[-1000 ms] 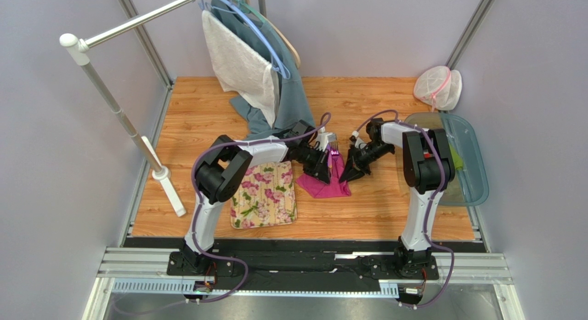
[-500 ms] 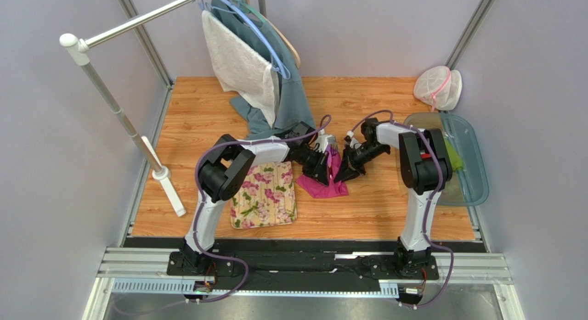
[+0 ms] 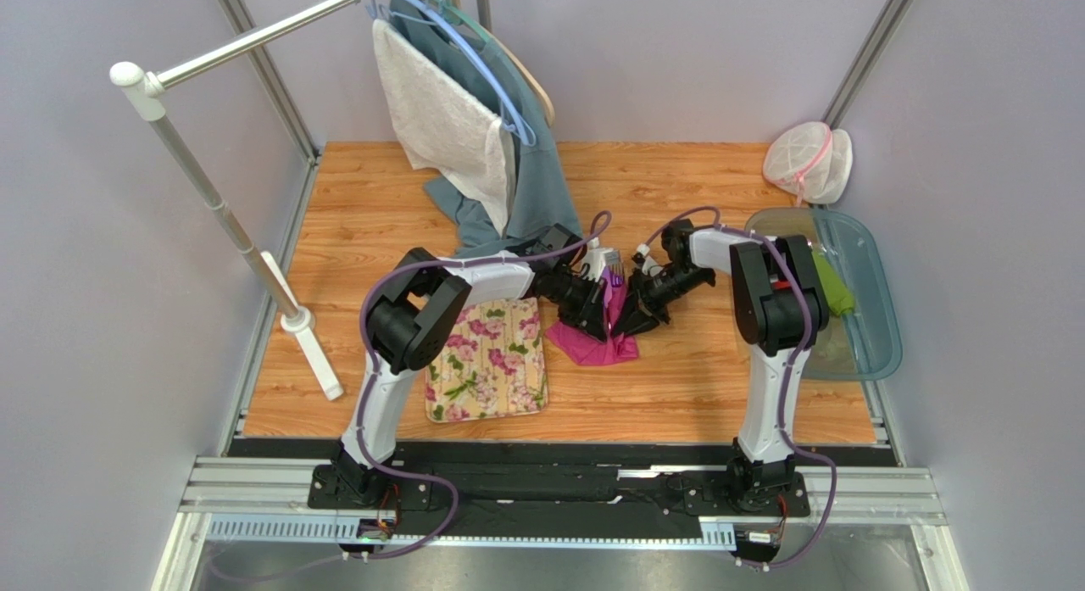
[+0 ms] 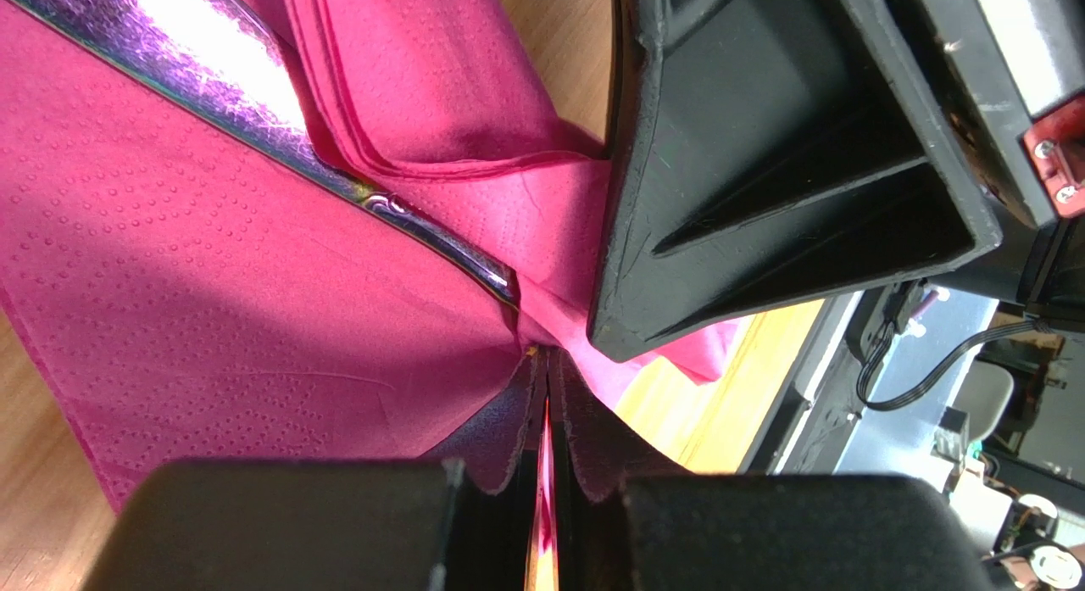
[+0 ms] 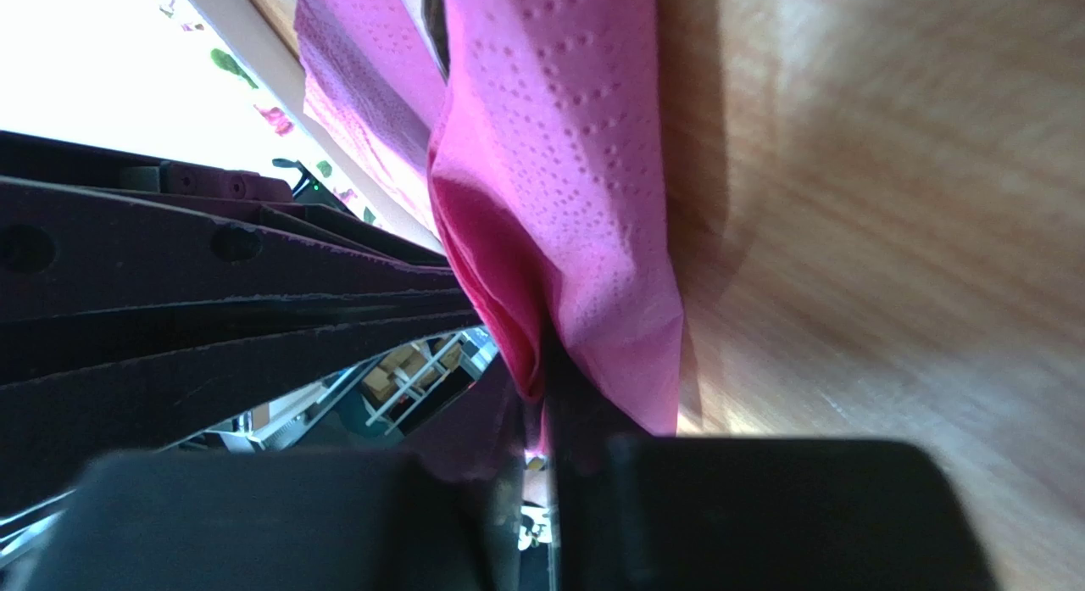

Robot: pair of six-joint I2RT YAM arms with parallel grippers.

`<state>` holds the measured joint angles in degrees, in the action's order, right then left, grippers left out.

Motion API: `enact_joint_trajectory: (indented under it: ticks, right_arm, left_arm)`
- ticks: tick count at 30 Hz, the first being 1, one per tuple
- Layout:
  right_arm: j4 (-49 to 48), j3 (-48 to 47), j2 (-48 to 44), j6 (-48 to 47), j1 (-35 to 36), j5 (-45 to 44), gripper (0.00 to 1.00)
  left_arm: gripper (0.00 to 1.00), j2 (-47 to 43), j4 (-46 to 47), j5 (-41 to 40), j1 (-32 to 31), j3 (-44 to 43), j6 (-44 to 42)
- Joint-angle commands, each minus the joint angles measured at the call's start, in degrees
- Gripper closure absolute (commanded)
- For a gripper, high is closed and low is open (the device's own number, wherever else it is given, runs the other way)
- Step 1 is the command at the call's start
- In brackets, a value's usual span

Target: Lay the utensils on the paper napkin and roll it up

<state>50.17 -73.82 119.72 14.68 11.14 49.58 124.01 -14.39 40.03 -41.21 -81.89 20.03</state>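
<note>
The magenta paper napkin (image 3: pixel 596 341) lies partly folded in the middle of the wooden table, right of the flowered mat. A shiny metal utensil (image 4: pixel 274 89) lies on it, with a napkin fold (image 4: pixel 420 82) over part of it. My left gripper (image 3: pixel 599 309) is shut on the napkin's left part (image 4: pixel 255 311). My right gripper (image 3: pixel 633 314) is shut on the napkin's right edge (image 5: pixel 573 210) and has it lifted over the middle. The two grippers almost touch. Other utensils are hidden.
The cream flowered mat (image 3: pixel 488 357) lies left of the napkin. A clothes rail with hanging towels (image 3: pixel 446 114) stands at the back left, its white foot (image 3: pixel 306 324) on the table. A clear tray (image 3: pixel 856 286) and a mesh bag (image 3: pixel 808 161) sit at the right.
My right gripper has moved left with the napkin's edge, folding it toward my left gripper. The left gripper has stayed almost still.
</note>
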Motion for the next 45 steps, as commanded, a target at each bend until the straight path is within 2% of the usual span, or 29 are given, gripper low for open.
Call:
enact_joint_trajectory:
  ticks: [1, 8, 11, 14, 15, 20, 22, 27, 29, 31, 32, 35, 39, 45]
  right_arm:
    - [-1.92, -0.53, 0.34, 1.32, 0.29, -0.54, 0.81]
    - [-6.49, 1.57, -0.98, 4.13, 0.29, 0.60, 0.61]
    - [-7.63, 2.02, -1.24, 4.40, 0.29, 1.92, 0.56]
    - [-8.68, 2.45, -1.51, 5.01, 0.20, 3.41, 0.46]
    - [-8.95, 2.54, -1.68, 5.45, 0.20, 3.76, 0.45]
    - [-9.66, 2.46, -2.39, 5.98, 0.29, 4.73, 0.41]
    - [-9.66, 2.37, -2.39, 6.24, 0.29, 4.91, 0.36]
    - [-9.39, 2.28, -2.21, 6.77, 0.20, 4.38, 0.37]
    - [-9.13, 2.19, -2.04, 7.03, 0.29, 4.03, 0.37]
    - [-8.69, 1.93, -1.60, 7.21, 0.29, 3.68, 0.37]
    - [-8.60, 1.84, -1.42, 7.21, 0.29, 3.59, 0.38]
    - [-8.16, 1.23, -0.98, 7.12, 0.29, 3.24, 0.38]
    - [-7.72, 0.96, -0.81, 7.21, 0.29, 3.15, 0.39]
    - [-7.72, 0.96, -0.28, 7.56, 0.29, 3.15, 0.42]
  left_arm:
    - [0.90, -3.76, 1.73, 0.40, 0.52, 0.85, -1.40]
    - [0.84, -10.53, 5.77, 1.63, 4.12, 8.48, 0.97]
    - [0.74, -13.08, 9.55, 3.21, 6.14, 12.01, 3.52]
    - [0.64, -15.01, 12.89, 4.35, 6.85, 14.29, 4.66]
    - [0.60, -15.28, 13.94, 4.70, 6.85, 14.65, 5.19]
    - [0.57, -15.55, 17.55, 5.14, 7.11, 15.53, 8.70]
    - [0.57, -15.55, 19.31, 5.32, 7.29, 15.62, 9.50]
    - [0.58, -18.35, 27.64, 6.46, 7.11, 18.25, 8.71]
    - [0.60, -20.72, 28.89, 6.81, 6.59, 19.48, 3.74]
    - [0.61, -23.27, 23.56, 5.24, 3.96, 18.09, -3.73]
    - [0.63, -23.89, 20.92, 2.10, 2.73, 17.47, -11.78]
    - [0.67, -24.16, 15.11, -3.53, -1.58, 15.89, -21.66]
    - [0.69, -20.83, 8.78, -6.98, -4.74, 11.15, -27.40]
    - [0.69, -16.78, 6.13, -13.22, -9.23, 6.75, -37.07]
